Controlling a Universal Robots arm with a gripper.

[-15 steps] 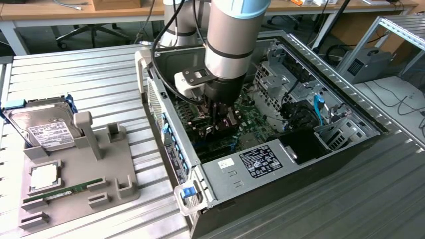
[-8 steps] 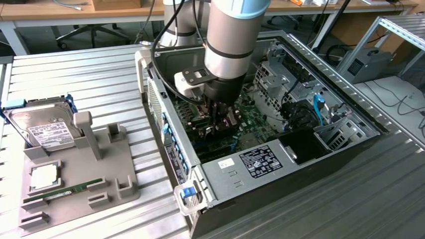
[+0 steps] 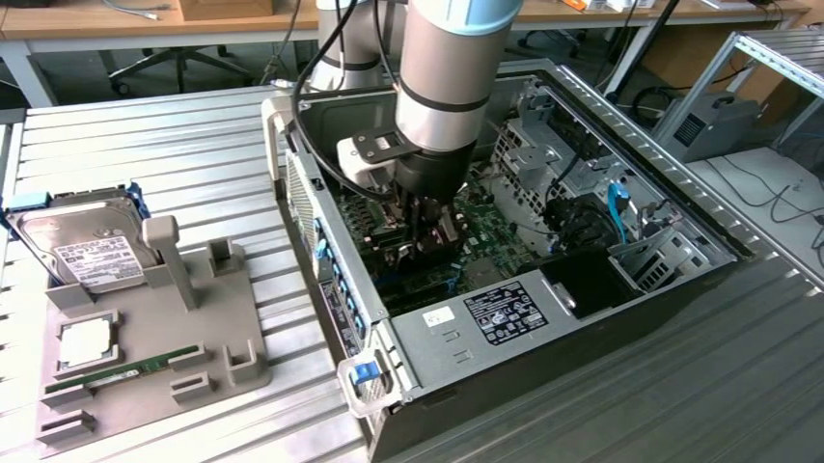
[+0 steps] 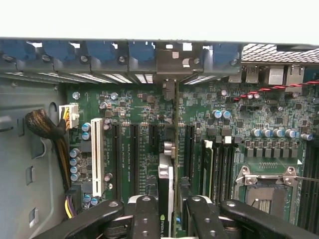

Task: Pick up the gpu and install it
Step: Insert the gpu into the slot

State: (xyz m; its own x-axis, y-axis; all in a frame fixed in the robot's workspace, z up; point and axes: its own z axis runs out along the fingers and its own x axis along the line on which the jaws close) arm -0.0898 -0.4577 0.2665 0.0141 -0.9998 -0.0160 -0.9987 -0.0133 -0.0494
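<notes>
Black gpu [image 4: 166,179], edge-on, clamped btwn gripper [image 4: 168,201] jaws, upright at motherboard [image 4: 234,109] among black expansion slots [image 4: 134,149], inside open PC case [image 3: 425,386]; seated or not, can't tell.

We see a robotics lab or workshop: an opened computer case [image 3: 438,347] on a ribbed metal table [image 3: 168,145], wooden desks [image 3: 77,21] and loose cables [image 3: 779,198] around it.

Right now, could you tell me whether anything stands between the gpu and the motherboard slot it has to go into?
Nothing visible does. The claw holds the gpu edge-on over the motherboard, among its black slots, which are bare. The cable bundle lies apart by the case wall. Whether the card is seated I cannot tell.
</notes>
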